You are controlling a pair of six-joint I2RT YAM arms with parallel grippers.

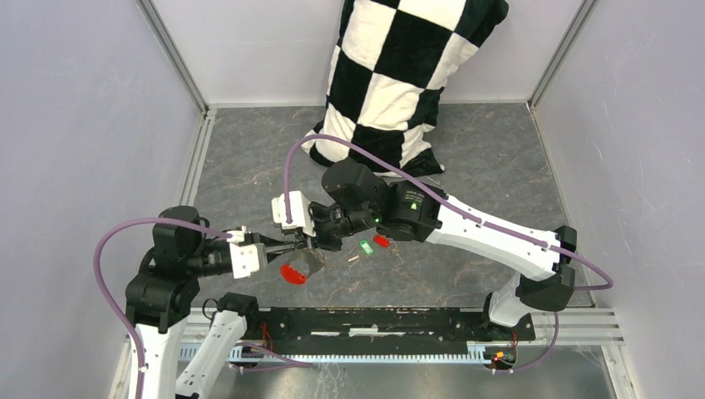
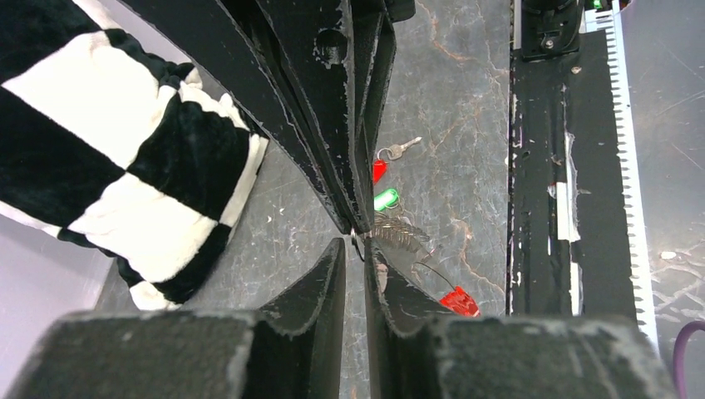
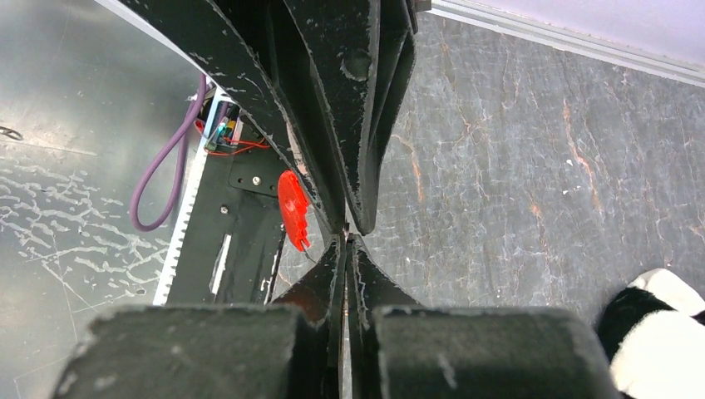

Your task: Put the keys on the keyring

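The right gripper (image 3: 345,243), fingers pressed shut on the keyring (image 1: 293,272), steadies its wire for the left gripper (image 2: 355,252), whose fingers stand a sliver apart around it, likely to spread it, while the keys (image 1: 366,246) lie on the counter (image 1: 499,166) at three o'clock.

Both arms reached inward, the left gripper (image 2: 355,249) and right gripper (image 3: 345,243) meeting tip to tip; left jaws narrowly parted, right jaws pressed together.
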